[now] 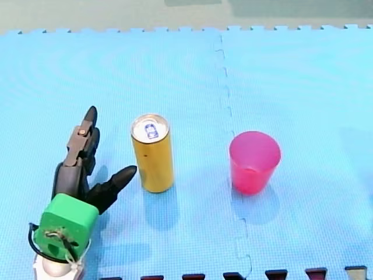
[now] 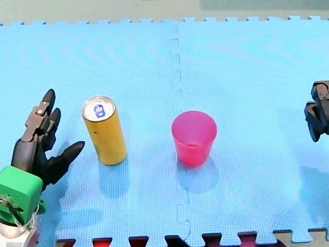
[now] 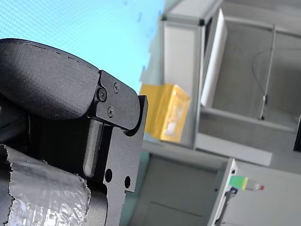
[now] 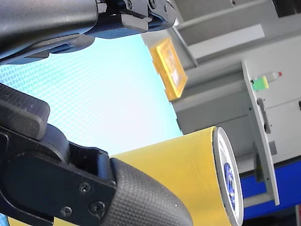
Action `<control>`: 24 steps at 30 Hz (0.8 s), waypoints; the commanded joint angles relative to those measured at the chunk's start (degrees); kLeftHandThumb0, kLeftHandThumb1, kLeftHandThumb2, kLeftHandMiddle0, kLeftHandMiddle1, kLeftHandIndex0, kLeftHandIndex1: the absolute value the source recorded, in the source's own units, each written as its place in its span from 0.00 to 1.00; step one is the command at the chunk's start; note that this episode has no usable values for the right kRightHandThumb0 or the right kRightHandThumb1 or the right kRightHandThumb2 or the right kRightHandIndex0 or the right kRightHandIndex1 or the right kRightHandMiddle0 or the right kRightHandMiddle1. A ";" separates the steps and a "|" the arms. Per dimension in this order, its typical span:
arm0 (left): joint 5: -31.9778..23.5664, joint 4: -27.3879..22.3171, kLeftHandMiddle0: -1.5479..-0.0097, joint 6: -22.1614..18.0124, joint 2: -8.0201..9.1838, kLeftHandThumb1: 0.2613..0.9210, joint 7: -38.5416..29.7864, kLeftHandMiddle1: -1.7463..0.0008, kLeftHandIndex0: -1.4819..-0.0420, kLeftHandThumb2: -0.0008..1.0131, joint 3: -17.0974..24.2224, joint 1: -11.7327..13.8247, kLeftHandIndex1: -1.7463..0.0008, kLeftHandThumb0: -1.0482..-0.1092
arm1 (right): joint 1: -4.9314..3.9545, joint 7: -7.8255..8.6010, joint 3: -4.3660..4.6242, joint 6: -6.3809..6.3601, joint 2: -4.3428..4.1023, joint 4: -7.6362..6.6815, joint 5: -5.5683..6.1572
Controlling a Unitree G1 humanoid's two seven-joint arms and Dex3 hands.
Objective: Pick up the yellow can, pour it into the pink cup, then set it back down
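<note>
A tall yellow can (image 1: 152, 154) stands upright on the blue foam mat, its silver top with a pull tab facing up. To its right, a hand's width away, stands the pink cup (image 1: 254, 161), upright with its mouth up. My left hand (image 1: 96, 169) is open just left of the can, a small gap away, and holds nothing. In the second wrist view the yellow can (image 4: 188, 174) lies close behind a dark finger (image 4: 141, 197). My right hand (image 2: 318, 116) hangs at the mat's far right edge, well away from the cup.
The blue foam mat (image 1: 291, 76) is made of interlocking tiles, with a seam (image 1: 224, 87) running between can and cup. Its toothed front edge (image 2: 205, 239) is near me. The wrist views show grey cabinets and a yellow box (image 3: 167, 113) beyond the mat.
</note>
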 commanded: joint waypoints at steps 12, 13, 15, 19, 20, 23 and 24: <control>-9.34 -3.77 0.85 6.10 -0.42 0.81 -11.89 1.00 0.92 0.00 2.61 0.64 1.00 0.04 | -0.10 0.10 -0.18 0.25 -0.39 -0.11 0.20; -9.51 -4.05 0.85 6.35 -0.41 0.81 -12.29 1.00 0.92 0.00 2.69 0.75 1.00 0.04 | -0.13 0.06 -0.15 0.27 -0.40 -0.11 0.17; -9.70 -4.54 0.86 6.76 -0.41 0.80 -12.85 1.00 0.92 0.00 2.84 0.94 1.00 0.03 | -0.15 -0.01 -0.11 0.28 -0.39 -0.15 0.12; -9.82 -5.11 0.86 7.43 -0.51 0.80 -13.53 1.00 0.92 0.00 3.07 1.20 1.00 0.02 | -0.25 -0.14 -0.07 0.35 -0.34 -0.12 0.10; -9.85 -5.15 0.86 7.52 -0.51 0.80 -13.66 1.00 0.92 0.00 3.11 1.22 1.00 0.02 | -0.25 -0.18 -0.05 0.34 -0.33 -0.11 0.09; -9.91 -5.06 0.86 7.73 -0.46 0.80 -14.02 1.00 0.92 0.00 3.22 1.15 1.00 0.02 | -0.25 -0.44 0.06 0.26 -0.33 -0.08 -0.08; -9.94 -5.02 0.86 7.81 -0.45 0.80 -14.15 1.00 0.92 0.00 3.25 1.11 1.00 0.01 | -0.25 -0.49 0.09 0.25 -0.34 -0.09 -0.12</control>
